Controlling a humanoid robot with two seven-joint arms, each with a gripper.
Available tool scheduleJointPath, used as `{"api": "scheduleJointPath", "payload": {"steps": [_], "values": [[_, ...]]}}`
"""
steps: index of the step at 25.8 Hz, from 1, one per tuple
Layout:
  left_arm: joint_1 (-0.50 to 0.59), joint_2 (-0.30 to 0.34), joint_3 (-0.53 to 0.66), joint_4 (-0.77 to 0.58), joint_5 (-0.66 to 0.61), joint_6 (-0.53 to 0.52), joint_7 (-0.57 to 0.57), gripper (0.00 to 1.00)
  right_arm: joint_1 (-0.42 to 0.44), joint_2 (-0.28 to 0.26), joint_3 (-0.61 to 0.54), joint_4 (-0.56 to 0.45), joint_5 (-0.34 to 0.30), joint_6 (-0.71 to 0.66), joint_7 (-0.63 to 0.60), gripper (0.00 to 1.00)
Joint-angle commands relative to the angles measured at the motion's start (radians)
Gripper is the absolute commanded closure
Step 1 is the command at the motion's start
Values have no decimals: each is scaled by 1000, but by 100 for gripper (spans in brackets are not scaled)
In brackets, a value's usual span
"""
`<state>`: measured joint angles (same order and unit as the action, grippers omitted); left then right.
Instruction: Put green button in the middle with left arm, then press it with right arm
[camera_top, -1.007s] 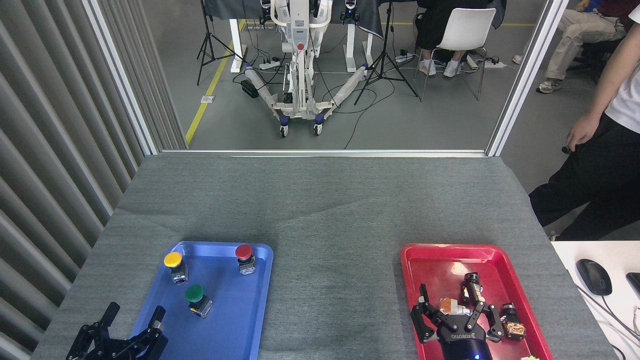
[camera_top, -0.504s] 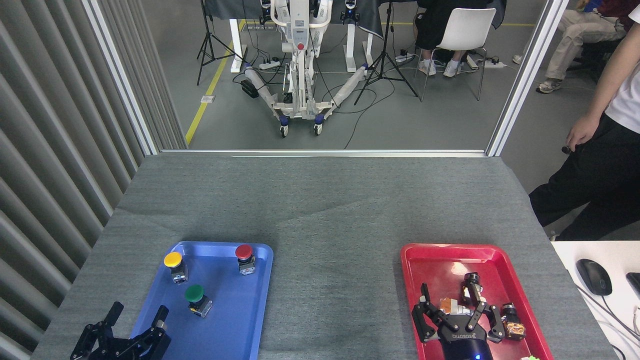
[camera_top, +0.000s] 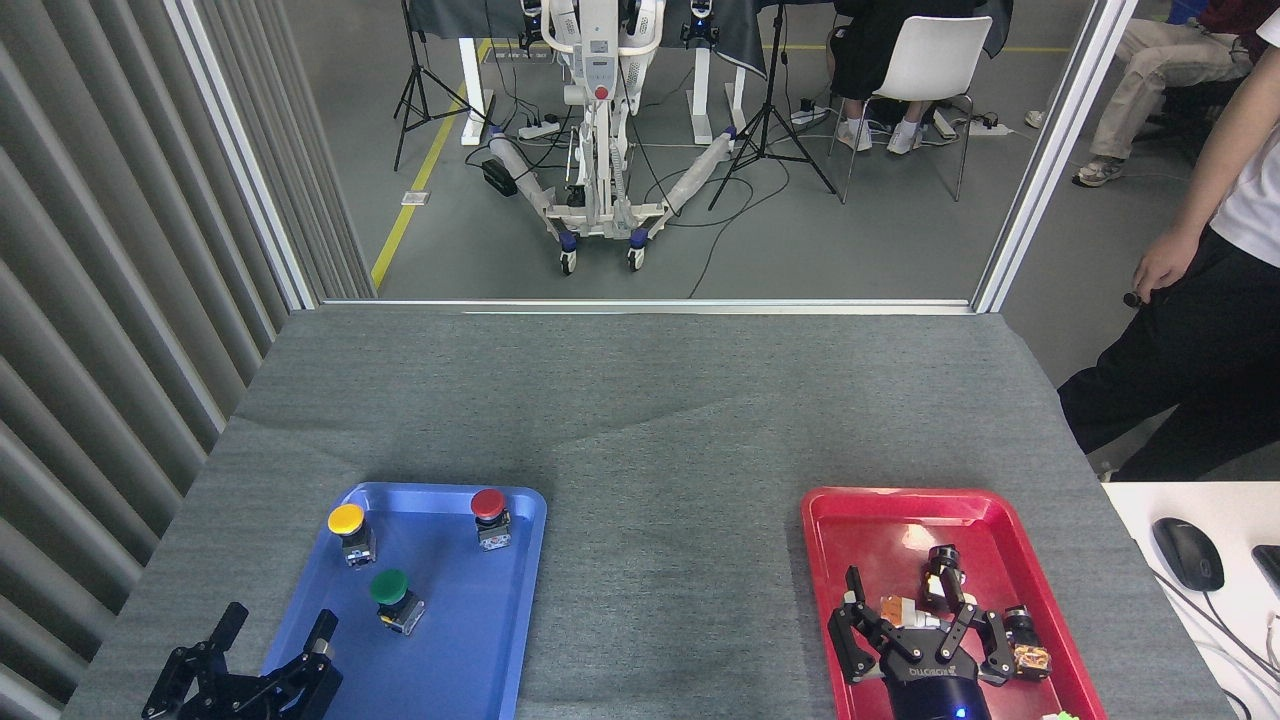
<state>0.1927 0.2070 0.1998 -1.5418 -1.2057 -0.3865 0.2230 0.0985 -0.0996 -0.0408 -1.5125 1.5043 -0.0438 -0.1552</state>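
Note:
The green button (camera_top: 392, 594) stands on its block base in the blue tray (camera_top: 470, 640), near the tray's middle left. My left gripper (camera_top: 272, 630) is at the bottom left, over the tray's near-left corner, open with fingers spread and nothing between them, a short way below and left of the green button. My right gripper (camera_top: 925, 620) hovers open over the red tray (camera_top: 860, 520), above several small parts. The middle (camera_top: 670, 560) is bare grey cloth between the two trays.
A yellow button (camera_top: 348, 528) and a red button (camera_top: 489, 512) stand at the blue tray's far end. A person stands at the right beyond the table edge. A computer mouse (camera_top: 1187, 553) lies on a white desk at the right.
My left gripper has shifted slightly right and up toward the green button. My right gripper has stayed almost in place. The buttons have not moved.

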Motion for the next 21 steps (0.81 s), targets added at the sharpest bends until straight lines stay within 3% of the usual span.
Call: {"api": "scheduleJointPath", "payload": {"steps": [1, 21], "values": [[-1, -1, 0, 2, 0, 0, -1, 0, 1, 0, -5, 0, -3, -2, 0, 0], [-9, -1, 0, 2, 0, 0, -2, 0, 1, 1, -5, 0, -3, -4, 2, 0]]}}
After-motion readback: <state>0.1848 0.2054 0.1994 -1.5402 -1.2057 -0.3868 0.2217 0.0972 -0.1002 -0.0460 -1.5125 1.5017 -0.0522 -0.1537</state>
